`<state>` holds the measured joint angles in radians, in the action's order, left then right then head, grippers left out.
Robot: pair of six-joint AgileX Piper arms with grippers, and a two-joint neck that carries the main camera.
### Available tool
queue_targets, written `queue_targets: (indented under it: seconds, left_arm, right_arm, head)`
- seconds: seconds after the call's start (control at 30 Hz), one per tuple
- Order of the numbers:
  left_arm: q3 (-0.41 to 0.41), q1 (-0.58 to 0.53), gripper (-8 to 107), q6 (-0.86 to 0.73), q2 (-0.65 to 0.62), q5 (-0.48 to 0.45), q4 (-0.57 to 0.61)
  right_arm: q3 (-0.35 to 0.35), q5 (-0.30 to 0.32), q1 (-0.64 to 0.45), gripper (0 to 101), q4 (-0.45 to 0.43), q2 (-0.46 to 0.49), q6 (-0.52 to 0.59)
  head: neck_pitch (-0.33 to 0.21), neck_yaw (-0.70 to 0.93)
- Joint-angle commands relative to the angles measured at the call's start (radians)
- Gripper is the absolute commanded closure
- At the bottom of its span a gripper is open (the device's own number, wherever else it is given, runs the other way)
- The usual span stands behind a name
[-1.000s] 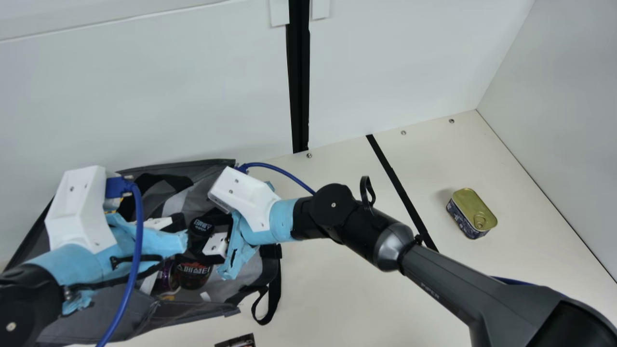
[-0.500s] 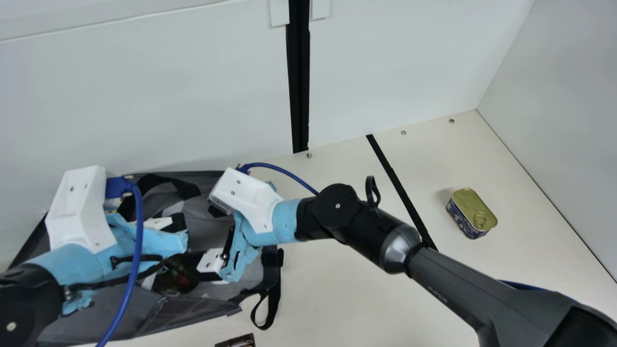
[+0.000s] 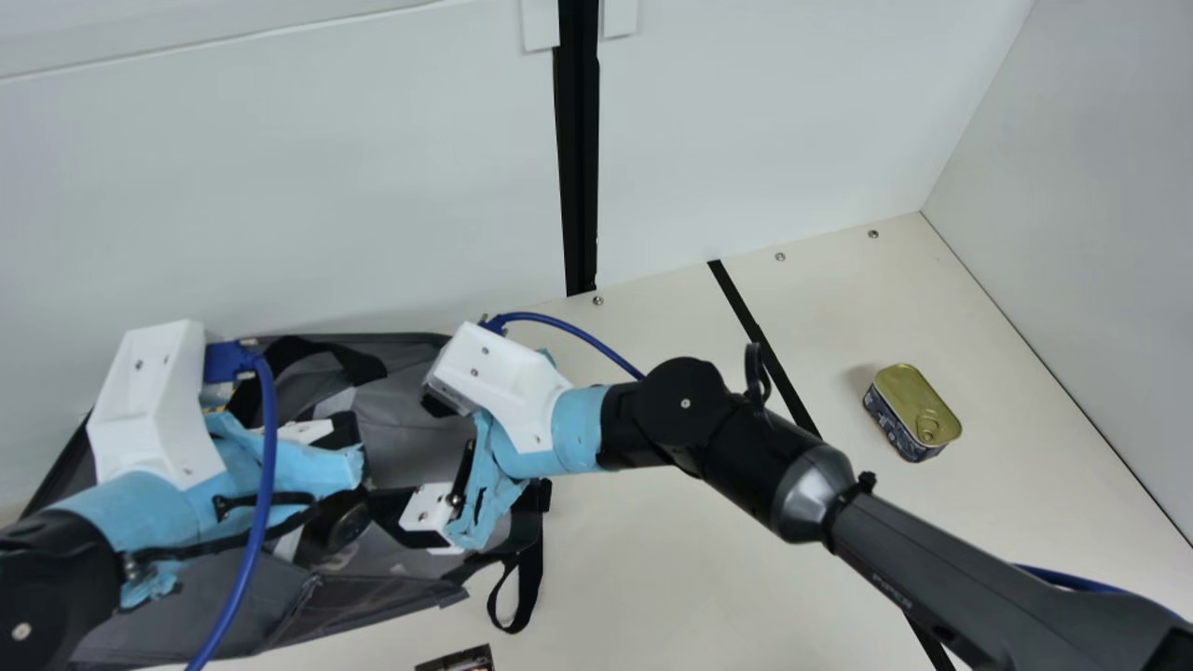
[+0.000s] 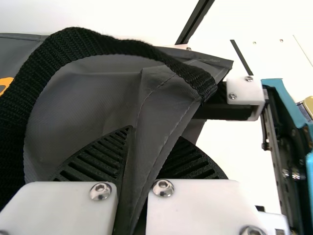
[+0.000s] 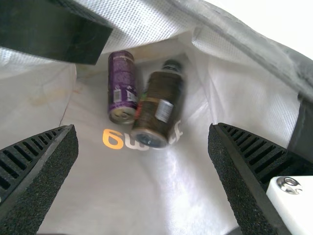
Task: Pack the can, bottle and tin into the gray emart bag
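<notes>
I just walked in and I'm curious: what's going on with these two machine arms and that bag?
The robot is packing the gray bag. Its left claw is pinching a fold of the bag's fabric, which likely steadies it. Its right claw is open and empty at the bag's mouth. A purple can and a dark bottle already lie inside, side by side. The tin is yet to be packed, out on the table.
</notes>
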<state>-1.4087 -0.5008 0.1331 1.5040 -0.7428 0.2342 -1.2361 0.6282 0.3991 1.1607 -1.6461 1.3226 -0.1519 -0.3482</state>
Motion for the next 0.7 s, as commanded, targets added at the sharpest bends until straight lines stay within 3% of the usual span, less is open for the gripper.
queue_targets:
  seconds: [0.0, 0.67]
  left_arm:
    - [0.0, 0.0, 89, 0.0, 0.0, 0.0, 0.0]
    - [0.0, 0.0, 89, 0.0, 0.0, 0.0, 0.0]
  right_arm:
    - [0.007, 0.003, -0.004, 11, -0.004, 0.011, -0.001]
    - [0.081, 0.025, -0.056, 11, -0.092, 0.151, -0.07]
  head:
    - [-0.023, -0.001]
    - [-0.023, -0.001]
